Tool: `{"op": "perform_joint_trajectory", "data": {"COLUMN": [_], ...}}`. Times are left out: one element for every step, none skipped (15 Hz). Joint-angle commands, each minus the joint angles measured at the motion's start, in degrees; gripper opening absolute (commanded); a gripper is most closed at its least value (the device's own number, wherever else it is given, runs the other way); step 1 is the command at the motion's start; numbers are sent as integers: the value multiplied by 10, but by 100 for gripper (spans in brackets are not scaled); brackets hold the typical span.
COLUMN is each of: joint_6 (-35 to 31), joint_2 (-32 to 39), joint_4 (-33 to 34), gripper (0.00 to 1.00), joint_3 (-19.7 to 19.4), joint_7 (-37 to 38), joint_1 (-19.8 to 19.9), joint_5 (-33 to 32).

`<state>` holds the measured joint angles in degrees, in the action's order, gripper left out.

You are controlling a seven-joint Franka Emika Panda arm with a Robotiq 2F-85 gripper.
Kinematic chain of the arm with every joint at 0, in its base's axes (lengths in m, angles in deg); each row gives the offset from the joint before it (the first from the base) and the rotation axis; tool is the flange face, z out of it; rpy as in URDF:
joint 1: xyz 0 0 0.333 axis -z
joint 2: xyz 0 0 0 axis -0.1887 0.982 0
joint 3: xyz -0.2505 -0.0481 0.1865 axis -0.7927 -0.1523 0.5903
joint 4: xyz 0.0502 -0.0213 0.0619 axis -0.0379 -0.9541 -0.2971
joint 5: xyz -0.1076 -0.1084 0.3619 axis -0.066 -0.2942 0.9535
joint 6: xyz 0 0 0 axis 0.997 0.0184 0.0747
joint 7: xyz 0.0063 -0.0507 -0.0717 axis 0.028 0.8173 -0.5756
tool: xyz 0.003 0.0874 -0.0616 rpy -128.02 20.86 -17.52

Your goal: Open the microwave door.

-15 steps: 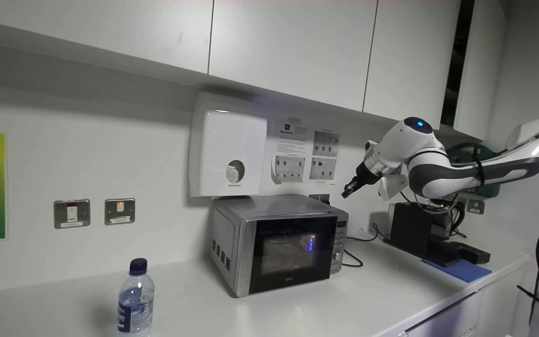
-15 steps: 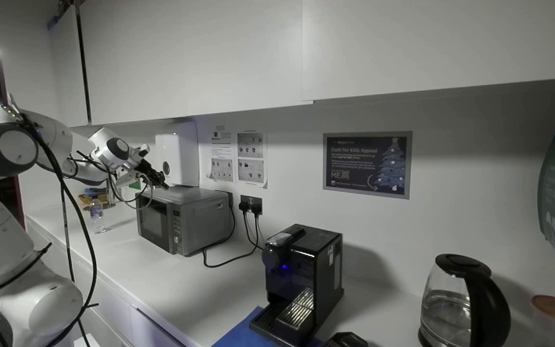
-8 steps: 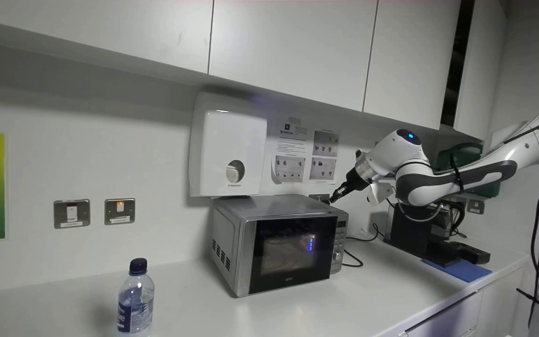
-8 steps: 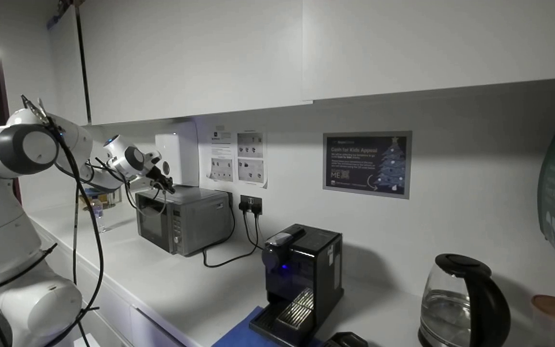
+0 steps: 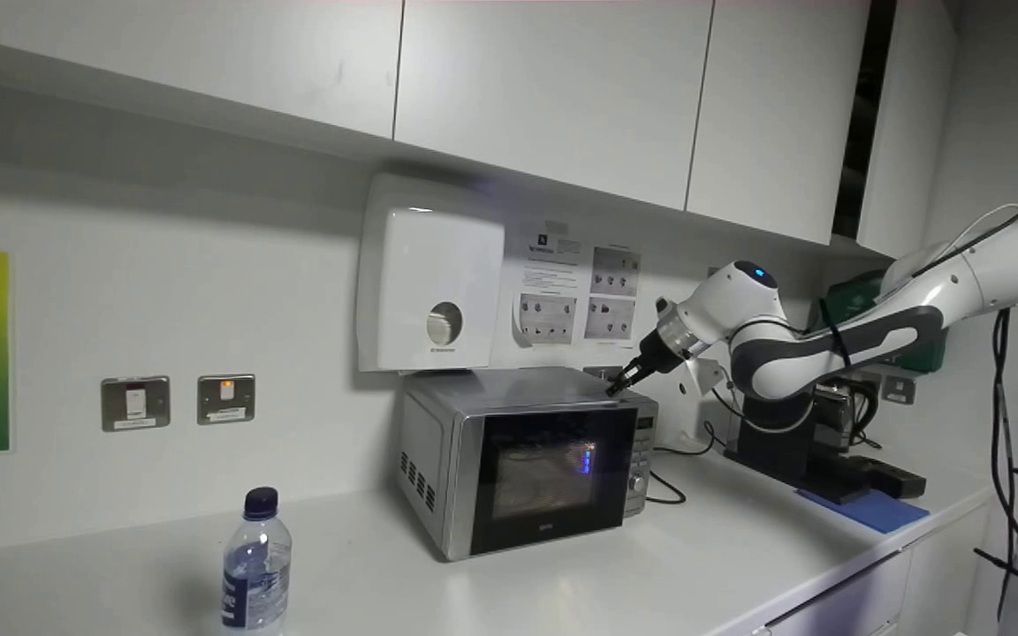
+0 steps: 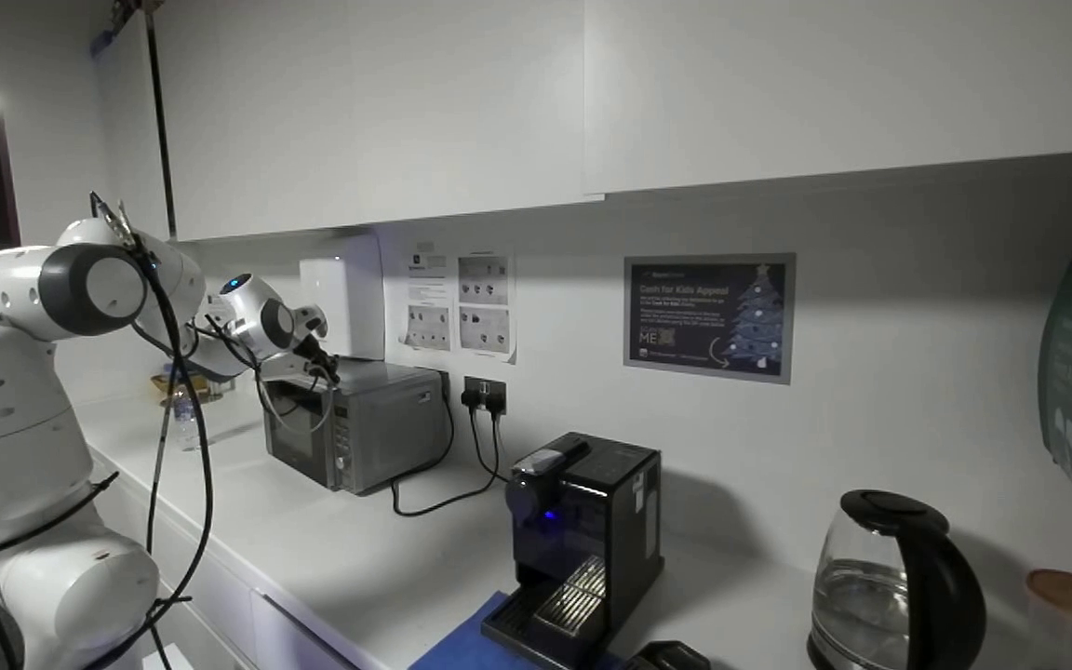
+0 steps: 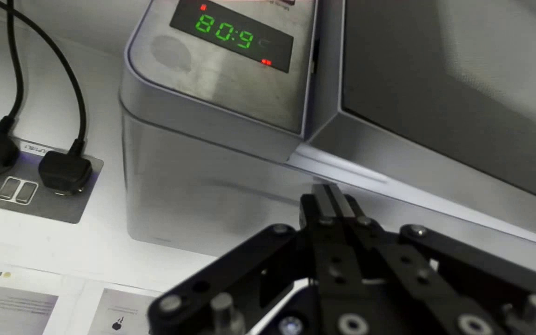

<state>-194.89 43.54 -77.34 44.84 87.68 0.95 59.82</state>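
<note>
The silver-framed microwave door (image 5: pixel 553 468) with its dark window shows in both exterior views (image 6: pixel 298 434). In the wrist view, the door (image 7: pixel 389 153) stands slightly forward of the control panel, with a narrow pale gap along its top edge. My gripper (image 5: pixel 615 389) is at the top front edge of the microwave (image 5: pixel 518 389), near the control-panel side; it also shows in an exterior view (image 6: pixel 333 376). In the wrist view, the gripper's fingertips (image 7: pixel 329 188) are together with nothing between them. They are just behind the gap, over the microwave's top; I cannot tell if they touch it.
A white dispenser (image 5: pixel 438 274) hangs above the microwave, under wall cabinets (image 5: pixel 553 88). A water bottle (image 5: pixel 257 565) stands on the counter. A black coffee machine (image 6: pixel 587 540) and a glass kettle (image 6: pixel 894 586) stand farther along. Plugs with cables (image 7: pixel 65 172) sit in the wall socket.
My gripper has moved down and toward the microwave, from beside and above it to its top front edge. The microwave and its door have not visibly moved.
</note>
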Motion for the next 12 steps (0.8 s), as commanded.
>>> {"op": "perform_joint_trajectory", "data": {"joint_6": [-16, -11, -6, -1, 2, 10, 23, 32, 48, 60, 73, 86], "joint_2": [18, 20, 15, 14, 15, 14, 0, -4, -9, -13, -14, -19], "joint_4": [5, 9, 8, 9, 10, 13, 11, 12, 13, 16, 16, 16], "gripper": [0, 0, 0, 0, 0, 0, 0, 0, 0, 0, 0, 0], "joint_3": [-10, -9, -11, -9, -10, -8, -9, -7, -5, -2, 0, 1], "joint_7": [-48, -54, -70, -75, -88, -94, -103, -107, -108, -107, -102, -101], "joint_1": [-14, -14, -19, -20, -25, -29, -37, -43, -50, -56, -61, -66], "joint_5": [40, 49, 68, 78, 96, 109, 128, 143, 155, 163, 167, 171]}}
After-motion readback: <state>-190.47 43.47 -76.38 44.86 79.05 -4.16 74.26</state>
